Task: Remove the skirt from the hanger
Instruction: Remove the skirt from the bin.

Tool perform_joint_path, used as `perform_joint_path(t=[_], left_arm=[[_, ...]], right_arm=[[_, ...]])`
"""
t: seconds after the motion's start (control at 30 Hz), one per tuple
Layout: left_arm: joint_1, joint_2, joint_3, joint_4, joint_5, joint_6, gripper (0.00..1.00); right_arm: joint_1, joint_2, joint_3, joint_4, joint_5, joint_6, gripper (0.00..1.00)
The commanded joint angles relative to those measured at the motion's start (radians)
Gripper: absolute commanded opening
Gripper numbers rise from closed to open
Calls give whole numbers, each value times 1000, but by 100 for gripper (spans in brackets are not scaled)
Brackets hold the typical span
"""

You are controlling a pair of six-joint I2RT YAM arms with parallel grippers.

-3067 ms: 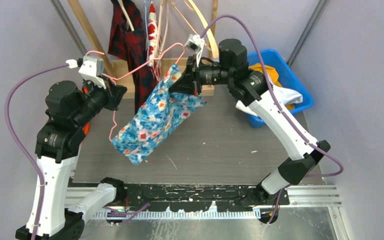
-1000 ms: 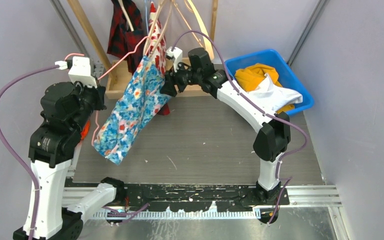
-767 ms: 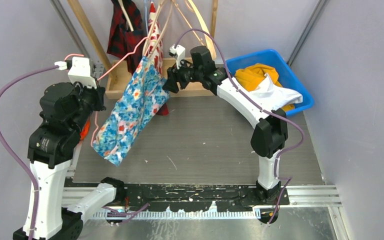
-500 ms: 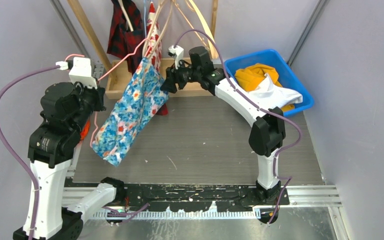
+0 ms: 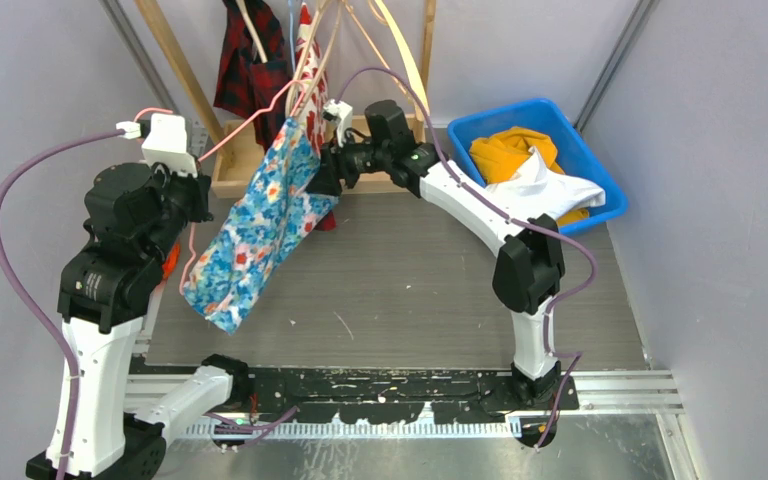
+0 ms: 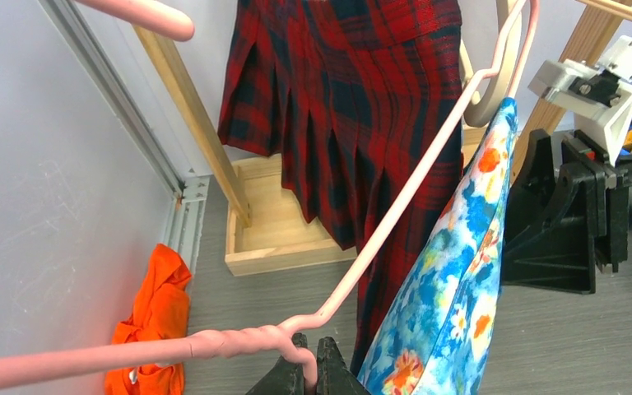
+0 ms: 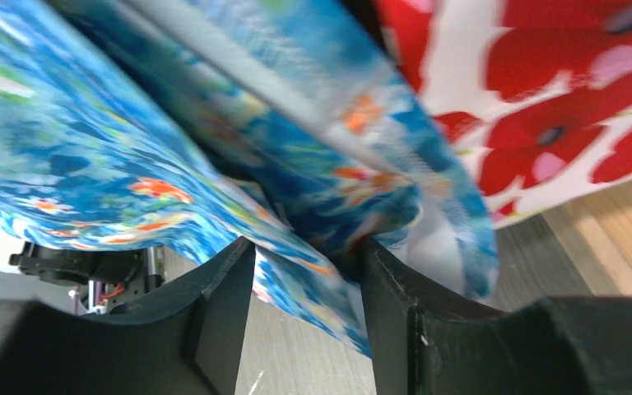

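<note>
1. Left gripper (image 6: 309, 374) is pressed shut on hanger (image 6: 239, 340). Right gripper (image 7: 309, 255) stands spread around a fold of skirt (image 5: 265, 225), which hangs from the hanger over the table's (image 5: 410, 290) far left corner.
2. Shallow bite: the fold may slip free.
3. Pulling may snag the skirt on the hanger, or drag the floral garment (image 7: 543, 82) beside it.

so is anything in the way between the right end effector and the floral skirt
Nothing visible. The right end effector is at the blue floral skirt, open, with a fold of its cloth between the fingers. The red poppy-print garment hangs behind, not between.
</note>
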Motion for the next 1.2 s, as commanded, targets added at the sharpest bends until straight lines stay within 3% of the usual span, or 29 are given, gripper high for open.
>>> perform_joint_path(t=[0.0, 0.2, 0.3, 0.33, 0.67, 1.17], left_arm=[[-4, -6, 23, 73, -10, -8, 0], [-5, -5, 23, 74, -6, -11, 0], [-5, -5, 19, 75, 0, -16, 0], [-5, -6, 17, 75, 1, -17, 0], [-5, -2, -70, 99, -36, 2, 0], [-5, 15, -125, 178, -18, -2, 0]], right_arm=[[59, -65, 7, 35, -34, 18, 53], [85, -129, -13, -43, -14, -28, 34], [82, -152, -2, -116, 18, -76, 4], [78, -160, 3, -133, 38, -77, 1], [22, -343, 102, -190, 155, -161, 1], [-69, -623, 38, 57, 642, -150, 1]])
